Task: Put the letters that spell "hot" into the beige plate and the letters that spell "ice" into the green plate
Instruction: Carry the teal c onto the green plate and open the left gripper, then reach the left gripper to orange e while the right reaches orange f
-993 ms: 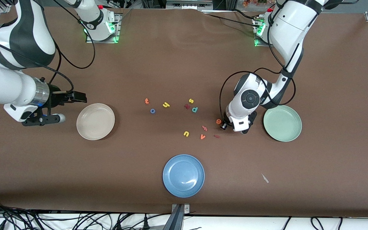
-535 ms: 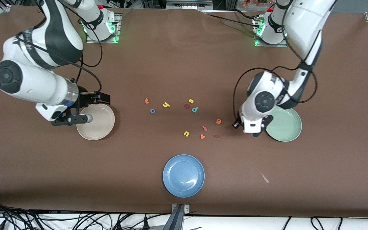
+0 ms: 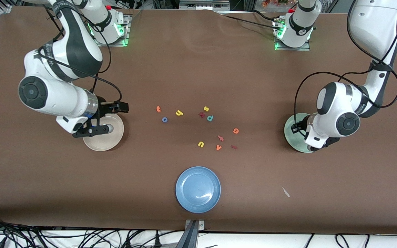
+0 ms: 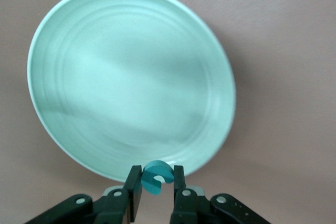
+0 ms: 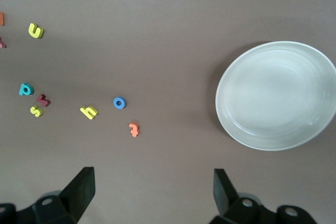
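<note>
My left gripper (image 4: 156, 176) is shut on the teal c (image 4: 156, 176) and hangs over the rim of the green plate (image 4: 131, 77), which shows partly under the arm (image 3: 289, 132). The right gripper (image 5: 153, 183) is open and holds nothing, over the beige plate's (image 3: 106, 143) edge. On the table's middle lie the orange t (image 3: 158, 109), blue o (image 3: 164, 120) and yellow h (image 3: 179, 112). Nearer the left arm's end lie the orange e (image 3: 235, 131) and the dark red i (image 3: 233, 147).
Other loose letters lie among them: yellow s (image 3: 206, 109), teal p (image 3: 210, 118), yellow u (image 3: 201, 144), orange v (image 3: 219, 147). A blue plate (image 3: 197, 189) sits nearest the front camera. A small pale scrap (image 3: 285, 192) lies toward the left arm's end.
The left arm carried the teal c from beside the orange e to over the green plate. The right arm moved a short way to the beige plate.
</note>
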Motion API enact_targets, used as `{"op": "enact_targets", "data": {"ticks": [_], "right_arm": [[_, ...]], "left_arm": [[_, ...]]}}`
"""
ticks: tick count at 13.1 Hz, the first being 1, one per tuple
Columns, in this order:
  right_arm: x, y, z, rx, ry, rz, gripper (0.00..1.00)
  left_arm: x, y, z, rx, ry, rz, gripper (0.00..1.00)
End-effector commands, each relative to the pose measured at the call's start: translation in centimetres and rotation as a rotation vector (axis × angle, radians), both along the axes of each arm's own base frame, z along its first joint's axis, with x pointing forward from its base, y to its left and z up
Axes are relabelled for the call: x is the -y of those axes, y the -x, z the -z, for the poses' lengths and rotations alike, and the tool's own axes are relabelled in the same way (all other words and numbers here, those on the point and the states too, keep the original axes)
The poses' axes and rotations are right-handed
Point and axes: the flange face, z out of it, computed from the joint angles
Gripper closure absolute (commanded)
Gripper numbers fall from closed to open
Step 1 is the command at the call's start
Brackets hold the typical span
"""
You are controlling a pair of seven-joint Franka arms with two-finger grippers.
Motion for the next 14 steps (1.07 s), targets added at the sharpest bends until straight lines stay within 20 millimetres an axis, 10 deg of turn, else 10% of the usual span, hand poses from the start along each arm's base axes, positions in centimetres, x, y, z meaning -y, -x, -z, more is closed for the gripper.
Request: {"op": "enact_targets", "data": {"ticks": [1,2,4,8,14], "right_arm": [[-1.5,2.2,1.2,0.035,-0.008,-0.030,0.00],[-2.2,3.0,2.1,0.054,-0.011,-0.032,0.00],[-3.0,3.5,3.7,0.103,-0.020,0.013,0.00],[-6.2,6.4,7.7,0.132,-0.028,0.067,0.01],[-4.8,12.8,14.7,0.209,0.009,0.044,0.01]], "left_arm": [[-0.3,-0.1,1.4,-0.001,0.001,0.042,0.79],[-0.4,-0.3,1.3,0.005,0.000,0.041,0.35],[-0.4,-0.9,-0.2,0.022,0.005,0.051,0.02],[2.8,-1.3,-3.5,0.045,0.026,-0.007,0.01],[15.3,-0.3,-4.0,0.084,-0.011,-0.327,0.01]]}}
